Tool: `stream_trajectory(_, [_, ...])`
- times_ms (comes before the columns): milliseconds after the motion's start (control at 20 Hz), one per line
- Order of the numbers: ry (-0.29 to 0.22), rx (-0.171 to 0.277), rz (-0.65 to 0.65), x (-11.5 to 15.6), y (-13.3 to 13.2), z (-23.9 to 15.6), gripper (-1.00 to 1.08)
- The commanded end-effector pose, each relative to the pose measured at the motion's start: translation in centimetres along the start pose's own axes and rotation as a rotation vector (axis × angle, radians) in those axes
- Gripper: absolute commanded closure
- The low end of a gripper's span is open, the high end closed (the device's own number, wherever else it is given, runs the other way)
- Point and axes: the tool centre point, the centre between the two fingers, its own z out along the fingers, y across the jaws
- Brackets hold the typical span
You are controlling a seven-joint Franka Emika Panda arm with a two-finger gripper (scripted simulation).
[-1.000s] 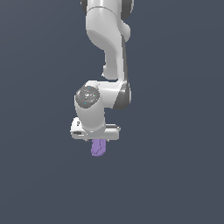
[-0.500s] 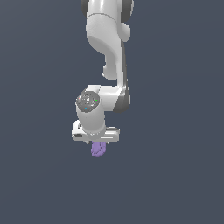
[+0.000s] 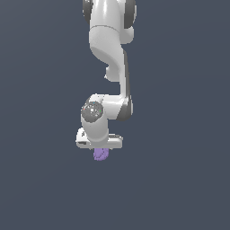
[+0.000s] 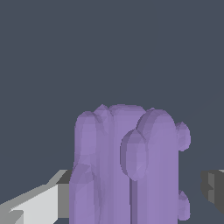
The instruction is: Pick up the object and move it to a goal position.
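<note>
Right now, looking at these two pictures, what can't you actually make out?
- Gripper fingertips: exterior view, hidden behind the white hand and too small.
- Purple object: wrist view, lower end cut off by the picture's edge; exterior view, upper part tucked behind the hand.
- Fingers: wrist view, partly cut off by the picture's edges, though a gap by the right one shows the object isn't gripped yet.
- Goal position: no marker in either view.

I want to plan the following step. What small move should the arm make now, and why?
Probably keep the gripper open and finish lowering it around the object, then close: the purple object rests below the white hand, not yet held, and the wrist view shows it between the fingers. No goal marker is visible.
</note>
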Motion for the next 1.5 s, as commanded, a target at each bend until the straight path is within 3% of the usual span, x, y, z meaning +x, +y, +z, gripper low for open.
stream_trajectory(0, [0.001, -0.001, 0.001, 0.1, 0.1, 0.0, 1.08])
stream_trajectory(850, [0.006, -0.001, 0.001, -0.1, 0.1, -1.5, 1.08])
stream_trajectory(1450, [0.005, -0.001, 0.001, -2.6, 0.1, -9.7, 1.08])
